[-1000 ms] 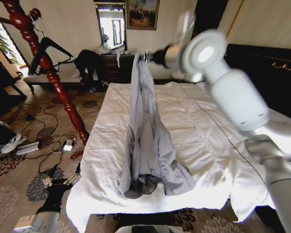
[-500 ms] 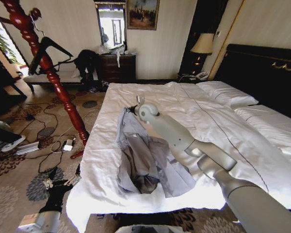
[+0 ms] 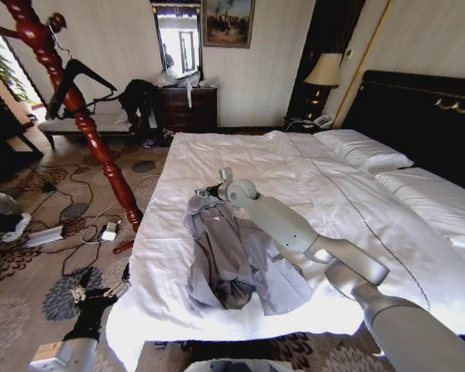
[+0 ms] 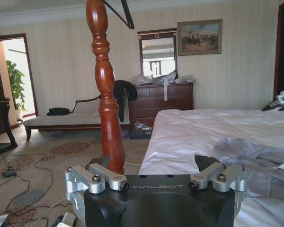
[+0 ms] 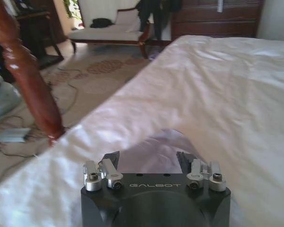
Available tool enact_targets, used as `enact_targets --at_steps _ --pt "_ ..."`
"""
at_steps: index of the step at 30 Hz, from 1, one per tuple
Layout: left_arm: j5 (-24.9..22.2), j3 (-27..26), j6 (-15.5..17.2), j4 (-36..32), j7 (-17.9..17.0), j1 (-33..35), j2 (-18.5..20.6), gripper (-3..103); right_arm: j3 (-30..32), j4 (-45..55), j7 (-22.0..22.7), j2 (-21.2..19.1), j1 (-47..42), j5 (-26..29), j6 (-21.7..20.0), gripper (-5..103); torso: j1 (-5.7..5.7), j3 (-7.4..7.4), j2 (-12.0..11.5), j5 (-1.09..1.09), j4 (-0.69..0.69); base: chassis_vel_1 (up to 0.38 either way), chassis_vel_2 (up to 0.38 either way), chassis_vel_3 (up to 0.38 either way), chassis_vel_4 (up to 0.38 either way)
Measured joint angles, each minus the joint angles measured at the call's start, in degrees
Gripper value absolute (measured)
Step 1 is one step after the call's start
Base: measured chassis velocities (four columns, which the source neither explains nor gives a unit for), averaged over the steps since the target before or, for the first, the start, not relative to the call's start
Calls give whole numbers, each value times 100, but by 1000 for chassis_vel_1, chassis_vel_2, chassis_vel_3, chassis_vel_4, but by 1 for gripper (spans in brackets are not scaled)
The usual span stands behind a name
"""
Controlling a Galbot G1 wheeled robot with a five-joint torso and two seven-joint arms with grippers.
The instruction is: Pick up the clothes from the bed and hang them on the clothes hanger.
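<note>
Item one: my left gripper point(image 3: 94, 299) is hanging low over the patterned carpet point(image 3: 31, 287), just off the foot corner of the bed point(image 3: 333, 201), and in the left wrist view point(image 4: 154, 168) its fingers are standing wide apart with nothing between them. Item two: the clothes point(image 3: 225, 256), one pale grey-blue shirt, are lying crumpled in a long heap on the white duvet near the foot of the bed, toward the side that faces the carpet; the left wrist view is showing the same heap point(image 4: 255, 156) resting on the bed point(image 4: 203, 125). Item three: my right arm is reaching across the bed from the near right, and my right gripper point(image 3: 209, 191) is sitting at the end of the heap that lies farther from the foot. In the right wrist view this gripper point(image 5: 149, 160) is holding its fingers spread, a fold of the shirt point(image 5: 154, 151) is lying between and below them on the bed point(image 5: 217, 85), and neither finger is pressing on the cloth. Item four: beyond the bed's carpet side a red-brown wooden pole point(image 3: 93, 132) is leaning, and the clothes hanger point(image 3: 81, 74) is hanging high on it, well apart from the shirt. Item five: a dark dresser point(image 3: 186, 108) is standing against the far wall beyond the bed.
</note>
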Motion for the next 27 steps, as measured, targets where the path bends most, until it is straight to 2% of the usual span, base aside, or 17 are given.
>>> enact_targets --at_steps 1,3,5,6,7,8,11,13,15,19,27 --pt "10 7 -8 5 2 7 -14 100 43 76 1 -171 -114 -134 10 73 0 0 0 0 -3 0 0 0 0" --pt "56 45 -11 7 7 10 -48 100 196 212 1 -479 -403 -387 43 83 0 0 0 0 -6 0 0 0 0" --pt "87 65 -10 6 9 9 -64 100 288 259 10 -566 -536 -408 43 83 0 0 0 1 -5 0 0 0 0" --pt "183 100 26 -24 9 3 -88 100 714 336 237 -688 -1070 178 -51 97 0 0 0 -1 1 0 0 0 0" --pt "198 100 36 -36 7 6 -92 100 908 343 361 -665 -1263 619 -122 99 0 0 0 0 1 0 0 0 0" --pt "198 100 36 -36 7 6 -92 100 908 343 361 -665 -1263 619 -122 99 0 0 0 0 1 0 0 0 0" --pt "224 85 52 -71 5 50 -103 100 1495 351 691 -553 -1737 1675 -354 100 0 0 0 1 1 0 0 0 0" --pt "247 71 53 -83 3 101 -119 100 1849 298 777 -523 -2019 1983 -437 100 0 0 0 -2 2 0 0 0 0" --pt "261 70 53 -84 3 119 -124 100 1942 274 782 -519 -2095 2027 -449 100 0 0 0 -1 1 0 0 0 0" --pt "417 147 59 -92 -8 151 -161 100 2512 112 749 -380 -2389 2092 -454 100 1 1 0 -1 -1 0 0 0 0" --pt "520 256 166 -168 -75 73 -147 100 2962 131 743 -119 -2464 2149 -429 100 0 1 0 -1 0 0 0 0 0"
